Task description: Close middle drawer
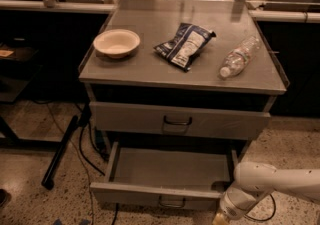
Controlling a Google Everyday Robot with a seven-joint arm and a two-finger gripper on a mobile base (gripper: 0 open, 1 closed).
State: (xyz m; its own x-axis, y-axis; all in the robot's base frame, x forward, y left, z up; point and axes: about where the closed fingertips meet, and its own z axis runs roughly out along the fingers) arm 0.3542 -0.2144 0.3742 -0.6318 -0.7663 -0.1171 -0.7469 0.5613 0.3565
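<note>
- Below the tabletop (150, 71), middle drawer (150, 194) stands pulled out.
- End effector (223, 215) low by drawer's front right corner; spread or pressed together, cannot tell.
- Step: lining up the push; next, likely press front panel straight in.

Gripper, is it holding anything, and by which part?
Cannot tell. The gripper sits at the bottom edge, by the right front corner of the open middle drawer, mostly hidden.

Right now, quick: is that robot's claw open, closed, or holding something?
Gripper: at the bottom edge, by the open middle drawer's right front corner; open or closed cannot be told.
</note>
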